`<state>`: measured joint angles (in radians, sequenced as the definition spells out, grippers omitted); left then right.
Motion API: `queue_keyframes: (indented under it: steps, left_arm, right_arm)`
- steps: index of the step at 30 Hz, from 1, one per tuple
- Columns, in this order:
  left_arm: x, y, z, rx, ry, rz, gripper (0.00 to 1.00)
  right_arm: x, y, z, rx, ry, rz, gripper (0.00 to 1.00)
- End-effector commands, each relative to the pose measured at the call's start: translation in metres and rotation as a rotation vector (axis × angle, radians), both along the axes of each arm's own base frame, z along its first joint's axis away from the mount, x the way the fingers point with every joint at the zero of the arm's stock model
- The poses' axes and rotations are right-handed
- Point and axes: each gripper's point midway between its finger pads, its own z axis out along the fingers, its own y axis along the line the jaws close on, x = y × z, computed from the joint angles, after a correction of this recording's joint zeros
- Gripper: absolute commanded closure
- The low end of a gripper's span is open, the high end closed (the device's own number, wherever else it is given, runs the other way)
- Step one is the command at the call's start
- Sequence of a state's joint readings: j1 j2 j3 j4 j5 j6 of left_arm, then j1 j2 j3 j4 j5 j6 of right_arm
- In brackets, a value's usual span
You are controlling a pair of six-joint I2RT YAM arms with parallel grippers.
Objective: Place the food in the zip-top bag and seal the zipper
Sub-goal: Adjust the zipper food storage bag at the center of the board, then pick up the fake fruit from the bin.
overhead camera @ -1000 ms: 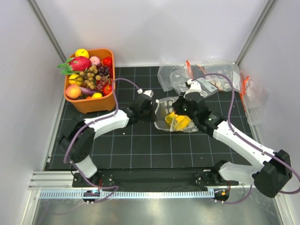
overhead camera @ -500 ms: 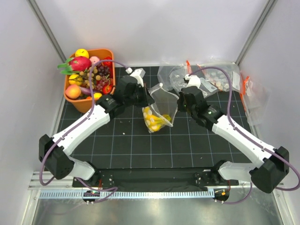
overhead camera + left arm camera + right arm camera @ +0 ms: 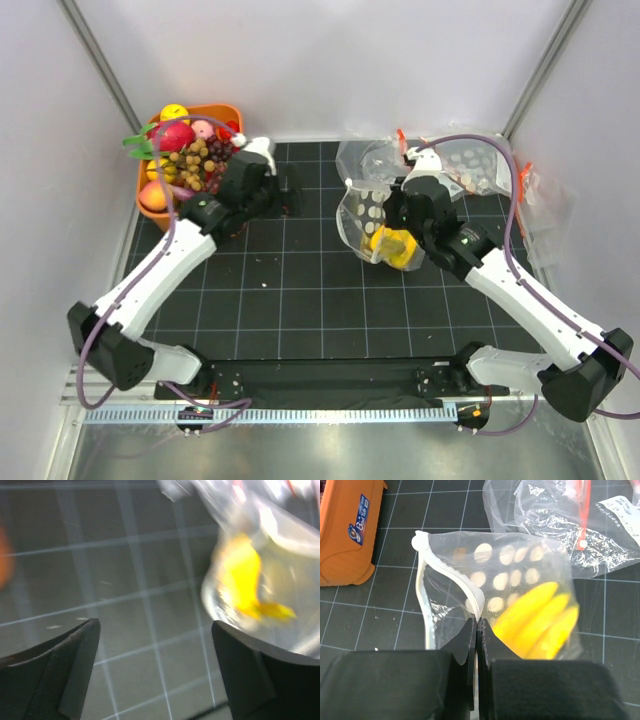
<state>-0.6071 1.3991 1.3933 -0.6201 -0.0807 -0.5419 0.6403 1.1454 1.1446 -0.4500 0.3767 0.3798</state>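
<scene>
The right gripper [image 3: 476, 626] pinches the zip-top bag [image 3: 520, 572], apparently holding bananas [image 3: 536, 622].

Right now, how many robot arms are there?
2. The left gripper hangs open beside the orange basket; the right gripper pinches the zip-top bag holding the banana bunch.

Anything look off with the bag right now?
The zip-top bag is pinched by the right gripper at one side of its mouth. The zipper bows open, unsealed, with only the banana bunch visible inside. The left gripper is open and empty.
</scene>
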Motion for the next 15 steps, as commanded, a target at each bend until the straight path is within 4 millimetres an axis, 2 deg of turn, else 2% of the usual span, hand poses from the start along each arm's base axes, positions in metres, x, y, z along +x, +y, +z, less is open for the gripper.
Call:
queue_keyframes:
  steps: [1, 4, 6, 7, 9, 10, 11, 15]
  left_arm:
    - [0.016, 0.091, 0.041, 0.098, -0.167, 0.326, 0.00]
    - [0.025, 0.153, 0.052, 0.142, -0.226, 0.544, 0.00]
    - [0.031, 0.180, 0.056, 0.136, -0.234, 0.631, 0.00]
    - [0.036, 0.205, 0.059, 0.129, -0.233, 0.703, 0.00]
    - [0.046, 0.219, 0.059, 0.057, -0.223, 0.743, 0.00]
    - [0.051, 0.242, 0.054, 0.038, -0.213, 0.806, 0.00]
    - [0.058, 0.249, 0.057, 0.003, -0.232, 0.829, 0.00]
    - [0.078, 0.289, 0.045, -0.084, -0.234, 0.963, 0.00]
  right_arm:
    - [0.004, 0.007, 0.006, 0.031, -0.019, 0.019, 0.99]
    - [0.004, 0.012, -0.009, 0.036, 0.002, 0.030, 0.99]
    - [0.004, 0.015, -0.012, 0.042, 0.009, 0.041, 0.99]
    - [0.004, 0.016, -0.016, 0.043, 0.015, 0.048, 0.99]
    - [0.003, 0.019, -0.017, 0.052, 0.018, 0.059, 0.99]
    - [0.002, 0.020, -0.020, 0.053, 0.024, 0.064, 0.99]
    - [0.002, 0.021, -0.021, 0.058, 0.027, 0.069, 0.99]
    - [-0.001, 0.028, -0.024, 0.080, 0.040, 0.101, 0.99]
